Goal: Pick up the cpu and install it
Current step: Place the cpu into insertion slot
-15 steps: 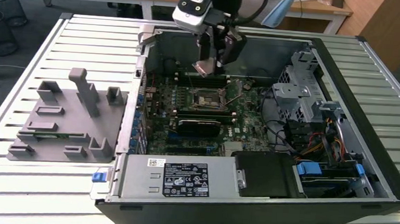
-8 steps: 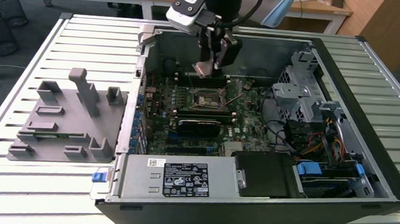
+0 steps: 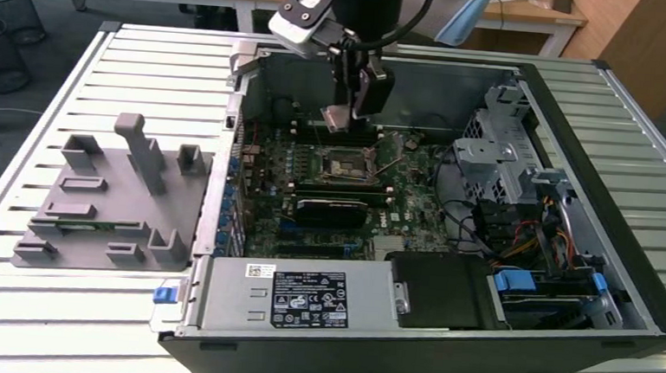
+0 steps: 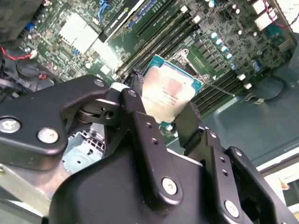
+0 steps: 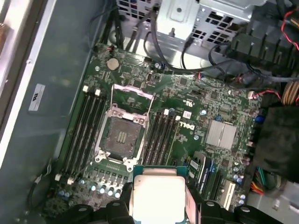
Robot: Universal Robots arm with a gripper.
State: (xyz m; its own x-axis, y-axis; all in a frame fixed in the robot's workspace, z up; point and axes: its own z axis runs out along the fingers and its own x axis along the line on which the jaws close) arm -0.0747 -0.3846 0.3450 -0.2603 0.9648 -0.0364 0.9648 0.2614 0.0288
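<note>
On the slatted surface lies an open computer case, with a grey plastic tray just beside it at the exterior view's left. Inside the case, the green motherboard shows 1 open socket between memory slots. Above it hangs the pincer, clamped on the cpu, which sits between the black fingers, clear of the board.

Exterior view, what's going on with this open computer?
The arm's gripper is shut on the cpu and holds it in the air inside the open computer case, above the motherboard. The socket is open and empty, so the cpu is not yet installed.
</note>
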